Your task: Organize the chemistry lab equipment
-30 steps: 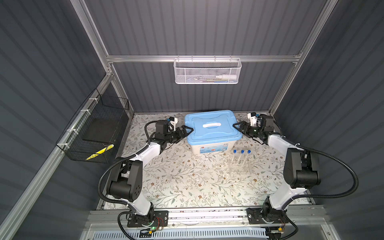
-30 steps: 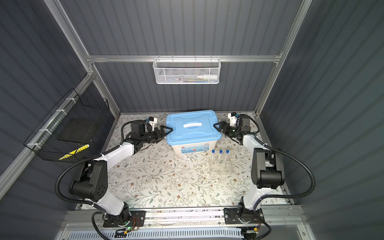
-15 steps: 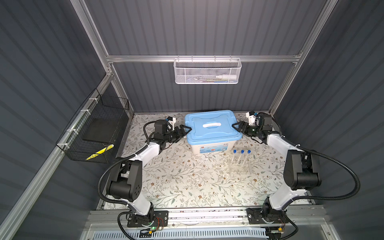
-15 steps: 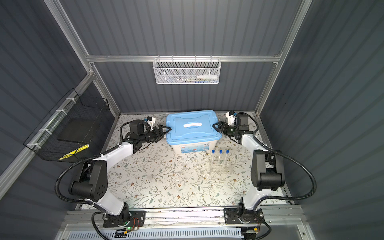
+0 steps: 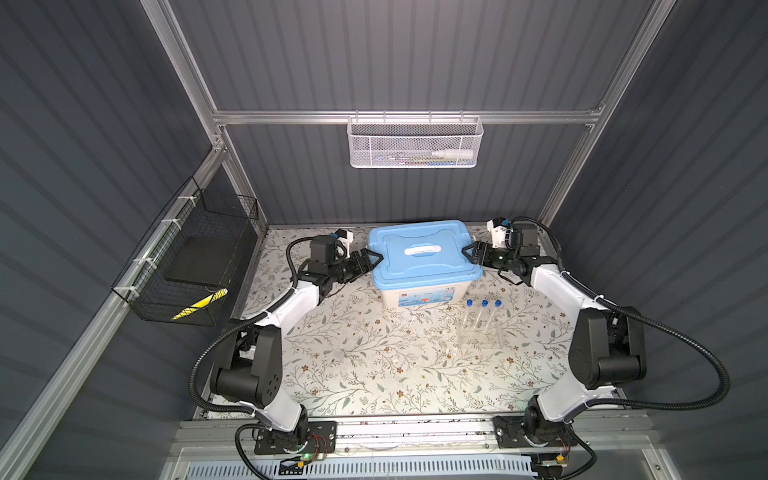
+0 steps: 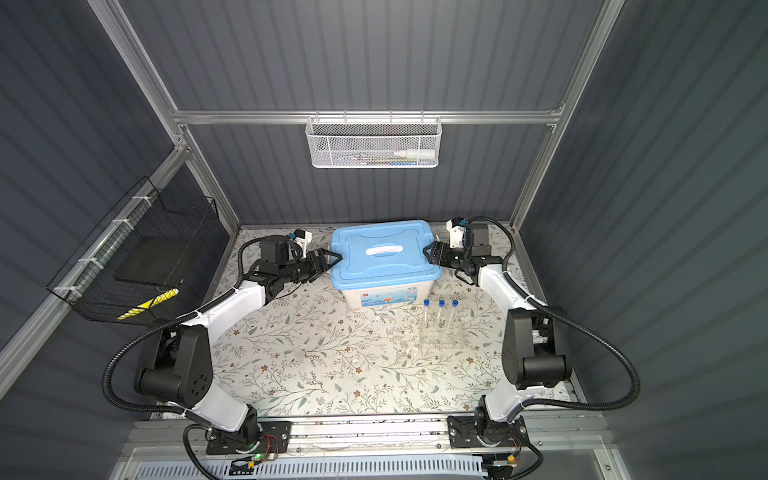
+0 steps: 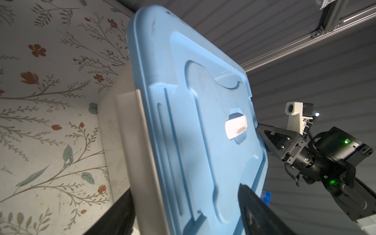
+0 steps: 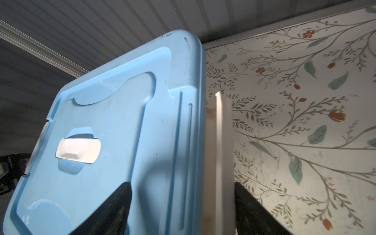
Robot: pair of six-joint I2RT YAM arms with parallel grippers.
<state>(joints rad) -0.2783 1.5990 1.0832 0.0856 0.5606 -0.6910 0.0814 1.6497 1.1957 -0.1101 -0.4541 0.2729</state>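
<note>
blue-lidded box (image 5: pixel 424 249), a pincer at each end

both top views: blue-lidded box (image 6: pixel 382 249) at the rear of the table (image 5: pixel 374 374); left gripper (image 5: pixel 376 257) and right gripper (image 5: pixel 468 253) at its ends; three test tubes (image 5: pixel 484 311) upright in the clear rack (image 5: pixel 480 338), just in front.
left wrist: left gripper (image 7: pixel 183 203) jaws apart astride the lid rim; whether clamped, cannot tell.
right wrist: right gripper (image 8: pixel 181 189) the same.

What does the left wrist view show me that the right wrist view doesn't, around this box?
Only the left wrist view: the right gripper at the far edge of the blue lid, and blue test tube caps peeking past the lid. Only the right wrist view: that gripper's own fingers up close, straddling the lid's edge. Both: the lid on the white box, its white handle and the floral mat.
</note>
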